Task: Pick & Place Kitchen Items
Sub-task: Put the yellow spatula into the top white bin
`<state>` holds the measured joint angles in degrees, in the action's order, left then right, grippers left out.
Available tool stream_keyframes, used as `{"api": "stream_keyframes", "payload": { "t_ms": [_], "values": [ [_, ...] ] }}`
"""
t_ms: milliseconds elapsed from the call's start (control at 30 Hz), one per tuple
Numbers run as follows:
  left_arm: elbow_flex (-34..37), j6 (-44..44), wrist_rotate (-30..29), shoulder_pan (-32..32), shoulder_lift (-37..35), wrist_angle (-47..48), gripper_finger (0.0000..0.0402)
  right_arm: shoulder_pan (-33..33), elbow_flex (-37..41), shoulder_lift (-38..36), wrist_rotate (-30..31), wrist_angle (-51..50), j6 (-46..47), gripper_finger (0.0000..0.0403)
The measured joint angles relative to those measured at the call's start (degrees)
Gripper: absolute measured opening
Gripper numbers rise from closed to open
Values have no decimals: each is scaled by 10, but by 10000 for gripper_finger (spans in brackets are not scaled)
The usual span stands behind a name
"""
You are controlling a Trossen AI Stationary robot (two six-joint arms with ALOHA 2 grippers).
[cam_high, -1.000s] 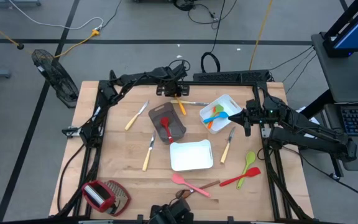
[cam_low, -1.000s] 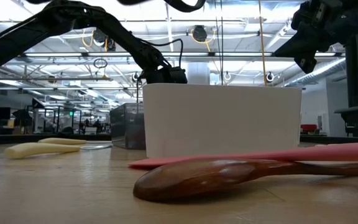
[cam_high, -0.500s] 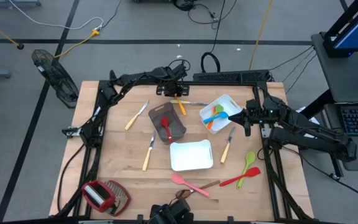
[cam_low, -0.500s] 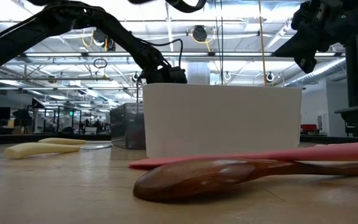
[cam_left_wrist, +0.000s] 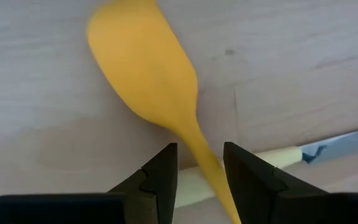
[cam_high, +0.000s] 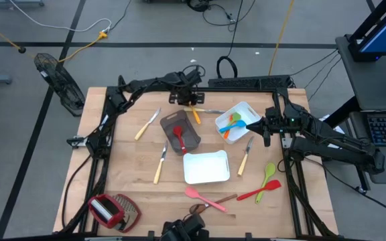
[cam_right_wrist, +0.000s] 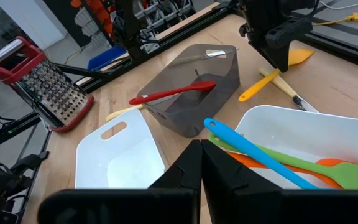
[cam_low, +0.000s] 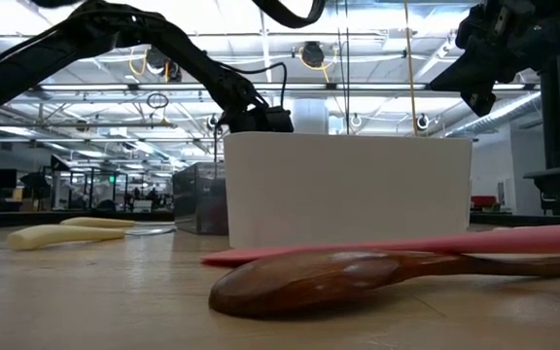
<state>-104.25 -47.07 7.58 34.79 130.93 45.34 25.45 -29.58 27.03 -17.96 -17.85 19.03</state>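
My left gripper (cam_high: 189, 100) is open at the table's far side, pointing down over a yellow spatula (cam_high: 195, 114). In the left wrist view its fingers (cam_left_wrist: 163, 171) stand on either side of the spatula's thin handle (cam_left_wrist: 194, 140) without touching it. The blade (cam_left_wrist: 145, 68) lies flat on the wood, and the handle crosses a pale-handled knife (cam_left_wrist: 272, 158). My right gripper (cam_high: 252, 125) is shut and empty beside a white tray (cam_high: 246, 107) that holds blue, orange and green utensils (cam_right_wrist: 253, 152). A red spoon (cam_high: 178, 137) leans in the grey bin (cam_high: 187, 127).
A second white tray (cam_high: 206, 167) sits mid-table. Pale-handled knives (cam_high: 147, 124) (cam_high: 160, 164) (cam_high: 245, 157) lie around it. A green spoon (cam_high: 269, 174), red spatula (cam_high: 260, 192), pink spatula (cam_high: 203, 197) and wooden spoon (cam_low: 358, 272) lie near the front. A red grater (cam_high: 112, 211) is front left.
My left gripper has come slightly nearer the yellow spatula. Nothing else has moved.
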Motion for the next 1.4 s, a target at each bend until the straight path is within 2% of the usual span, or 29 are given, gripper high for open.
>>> {"api": "stream_keyframes", "payload": {
  "t_ms": [300,533,767,933,1400],
  "values": [
    [0,-5,1,0,0,4,126,0,0,0,1,0,0,0],
    [0,-2,-4,0,0,18,78,0,0,0,1,0,0,0],
    [-1,-12,-38,0,0,15,36,0,0,0,0,0,20,0],
    [-1,-15,-35,6,-1,14,12,0,0,0,-1,0,28,0],
    [-1,-30,-37,7,-2,12,4,0,0,0,-1,0,26,0]
  ]
}}
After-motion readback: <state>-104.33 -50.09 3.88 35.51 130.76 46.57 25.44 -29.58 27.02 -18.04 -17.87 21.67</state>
